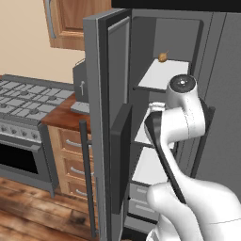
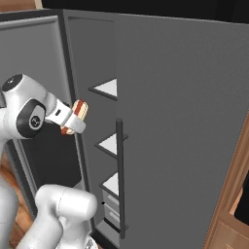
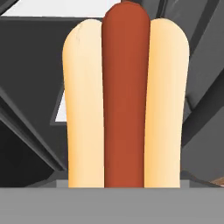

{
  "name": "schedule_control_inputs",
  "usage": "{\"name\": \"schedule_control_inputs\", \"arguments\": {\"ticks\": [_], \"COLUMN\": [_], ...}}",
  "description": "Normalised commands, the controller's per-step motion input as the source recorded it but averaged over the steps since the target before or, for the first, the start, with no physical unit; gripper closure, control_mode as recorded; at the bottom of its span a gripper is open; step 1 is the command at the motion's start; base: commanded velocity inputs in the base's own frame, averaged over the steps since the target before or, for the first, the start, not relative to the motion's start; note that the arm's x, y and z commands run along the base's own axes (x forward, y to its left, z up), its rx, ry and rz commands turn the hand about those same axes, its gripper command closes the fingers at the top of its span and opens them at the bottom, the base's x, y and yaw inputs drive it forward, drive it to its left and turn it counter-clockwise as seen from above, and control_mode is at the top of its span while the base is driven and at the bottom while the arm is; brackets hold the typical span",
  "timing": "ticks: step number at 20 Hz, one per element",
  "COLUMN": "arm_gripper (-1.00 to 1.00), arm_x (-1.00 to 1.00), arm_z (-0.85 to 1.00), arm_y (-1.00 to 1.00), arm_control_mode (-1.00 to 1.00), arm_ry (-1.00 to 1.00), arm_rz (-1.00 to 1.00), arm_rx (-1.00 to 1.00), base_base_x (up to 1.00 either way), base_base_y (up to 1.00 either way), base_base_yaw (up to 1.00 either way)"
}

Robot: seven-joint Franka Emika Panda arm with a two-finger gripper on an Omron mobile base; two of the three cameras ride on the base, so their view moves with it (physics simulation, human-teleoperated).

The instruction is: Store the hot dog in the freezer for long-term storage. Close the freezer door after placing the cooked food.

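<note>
At the mouth of the narrow grey freezer compartment with white shelves [image 2: 109, 146], the tool [image 2: 78, 116] is clamped on the small tan-bunned hot dog with a red-orange sausage [image 2: 80, 109], holding it in the air just outside the opening, about level with the gap between the upper and middle white shelves [image 2: 108, 88]. From the hand view the hot dog [image 3: 126, 100] lies crosswise to the tool, taken by its flanks around the middle.

It looks light and soft: the bun would likely squash or let the sausage slide if squeezed hard, so a gentle hold across the bun's flanks seems right, and a flat set-down on a shelf is safest.

Up on the top shelf sits a small round brown lump [image 1: 163, 57]. Left of the compartment, the tall grey freezer door with its black dispenser panel [image 1: 120, 155] and long bar handle [image 1: 86, 174] stands wide open, not yet closed.
</note>
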Motion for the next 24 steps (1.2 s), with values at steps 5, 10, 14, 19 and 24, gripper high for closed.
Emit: {"name": "schedule_control_inputs", "arguments": {"ticks": [5, 10, 14, 19, 24], "arm_gripper": [1.0, 1.0, 1.0, 1.0, 1.0], "arm_x": [0.34, 0.56, 0.41, 0.19, 0.05], "arm_z": [0.43, 0.23, 0.18, 0.01, 0.0], "arm_y": [0.0, 0.0, 0.0, 0.0, -0.15], "arm_control_mode": [-1.0, -1.0, -1.0, -1.0, -1.0], "arm_ry": [0.0, 0.02, 0.04, 0.0, 0.0], "arm_rz": [-0.04, -0.08, -0.14, -0.17, -0.14], "arm_rx": [-0.07, -0.05, -0.01, 0.0, 0.01], "base_base_x": [0.0, 0.0, 0.0, 0.0, 0.0], "base_base_y": [0.0, 0.0, 0.0, 0.0, 0.0], "base_base_yaw": [0.0, 0.0, 0.0, 0.0, 0.0]}}
